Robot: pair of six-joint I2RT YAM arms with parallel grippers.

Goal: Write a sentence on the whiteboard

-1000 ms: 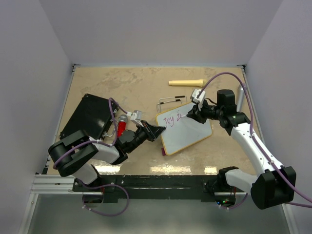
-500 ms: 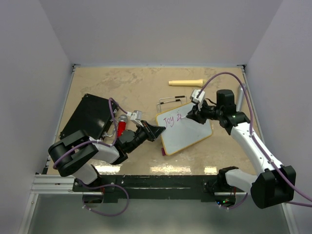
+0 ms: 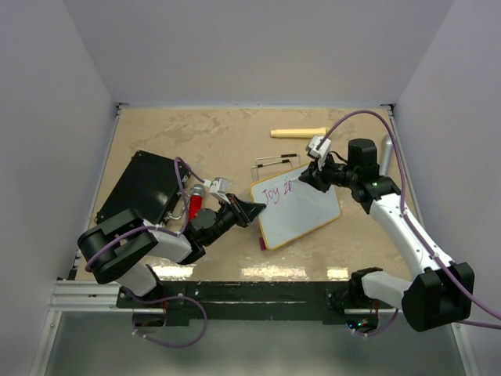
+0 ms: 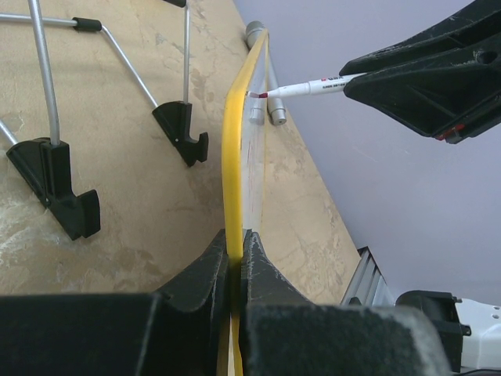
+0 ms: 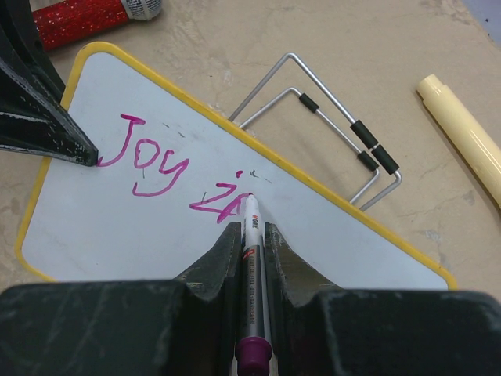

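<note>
Yellow-rimmed white whiteboard edge pinched by left gripper, white magenta-capped marker clamped in right gripper, bent silver wire stand and cream cylindrical stick seen behind board

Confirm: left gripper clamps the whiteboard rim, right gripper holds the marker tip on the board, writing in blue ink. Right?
Not blue: the writing on the whiteboard is pink-magenta, as the right wrist view shows. The rest holds: left gripper clamps the rim, right gripper holds the marker tip on the board.
</note>
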